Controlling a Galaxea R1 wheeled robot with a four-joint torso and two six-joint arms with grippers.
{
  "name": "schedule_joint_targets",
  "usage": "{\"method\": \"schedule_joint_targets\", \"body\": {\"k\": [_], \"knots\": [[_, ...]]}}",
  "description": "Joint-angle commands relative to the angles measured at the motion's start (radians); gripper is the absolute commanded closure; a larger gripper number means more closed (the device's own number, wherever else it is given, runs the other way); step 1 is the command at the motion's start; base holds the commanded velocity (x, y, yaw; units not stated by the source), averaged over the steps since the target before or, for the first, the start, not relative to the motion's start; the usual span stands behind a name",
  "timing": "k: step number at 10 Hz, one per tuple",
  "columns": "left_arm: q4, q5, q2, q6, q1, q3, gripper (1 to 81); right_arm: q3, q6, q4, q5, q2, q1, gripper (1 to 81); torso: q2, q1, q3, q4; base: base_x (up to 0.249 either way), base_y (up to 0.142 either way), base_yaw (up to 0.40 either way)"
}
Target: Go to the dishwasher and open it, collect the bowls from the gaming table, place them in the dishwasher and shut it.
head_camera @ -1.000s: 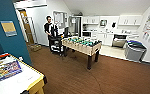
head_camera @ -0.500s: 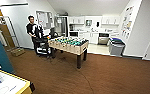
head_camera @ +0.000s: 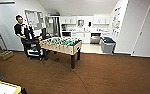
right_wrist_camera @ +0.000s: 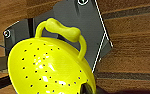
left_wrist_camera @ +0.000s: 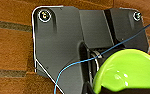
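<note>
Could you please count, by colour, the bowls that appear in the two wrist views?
Lime-green bowl, plain and glossy, left wrist view: 1
Yellow bowl, with small holes and a loop handle, right wrist view: 1
Total: 2

Two lime-yellow bowls [left_wrist_camera: 123, 71] [right_wrist_camera: 48, 67] (one perforated, with handle), one foosball table [head_camera: 61, 45], one person [head_camera: 22, 31], one grey bin [head_camera: 107, 44]

No legible text, label, brand or number appears; the posters [head_camera: 116, 21] on the right wall are unreadable.
</note>
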Motion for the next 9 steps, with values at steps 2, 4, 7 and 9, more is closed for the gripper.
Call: {"method": "schedule_joint_targets", "body": {"k": [2,4,7,9], "knots": [[0.004,0.052,-0.010,0.005,-0.035,0.002,81.1,0.002,-0.005,-0.010,-0.054,-0.018,0.039,81.1,0.000,0.000,0.000,0.000,0.050,0.000,0.000],[0.006,0.052,-0.010,0.005,-0.035,0.004,81.1,0.004,-0.004,-0.010,-0.054,-0.021,0.039,81.1,0.000,0.000,0.000,0.000,0.000,0.000,0.000],[0.004,0.051,-0.008,0.005,-0.035,0.002,81.1,0.004,-0.004,-0.010,-0.054,-0.019,0.041,81.1,0.000,0.000,0.000,0.000,0.000,0.000,0.000],[0.004,0.051,-0.008,0.005,-0.035,0.004,81.1,0.002,-0.004,-0.010,-0.054,-0.018,0.041,81.1,0.000,0.000,0.000,0.000,0.000,0.000,0.000]]}}
